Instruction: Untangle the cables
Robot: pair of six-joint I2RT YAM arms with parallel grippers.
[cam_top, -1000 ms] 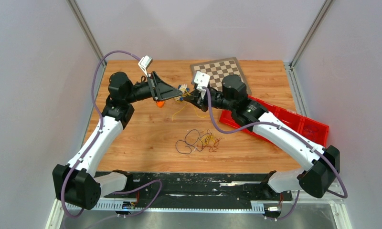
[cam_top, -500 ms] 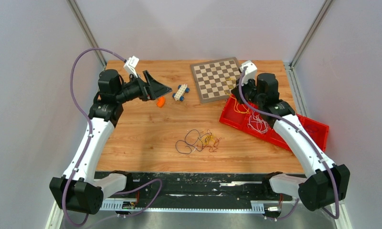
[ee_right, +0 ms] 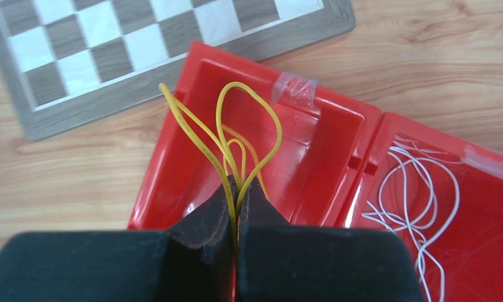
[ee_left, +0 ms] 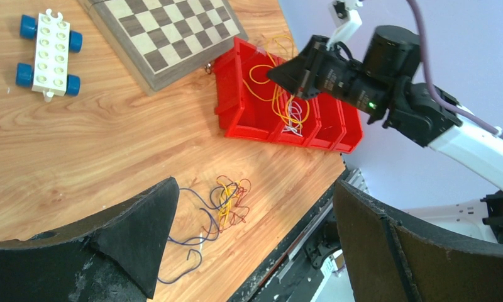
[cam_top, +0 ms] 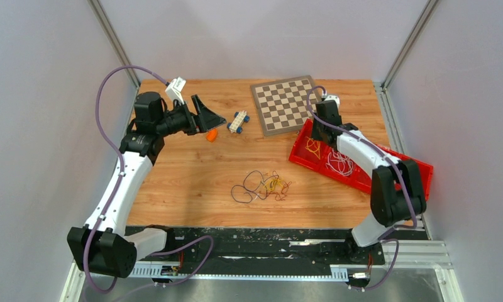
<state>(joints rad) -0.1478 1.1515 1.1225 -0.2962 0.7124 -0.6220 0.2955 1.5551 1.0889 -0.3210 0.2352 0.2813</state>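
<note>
Pinching yellow cables [ee_right: 235, 168], right gripper [ee_right: 236, 192] shows its grasp in both wrist views.

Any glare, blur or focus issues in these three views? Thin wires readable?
Top external: even, soft light, faint shadows; the wire tangle is tiny, strands barely separable. Left wrist: table sharp, the left claw's fingers are dark, featureless masses. Right wrist: sharp on the yellow wire; white glare streaks on the glossy red bin.
</note>
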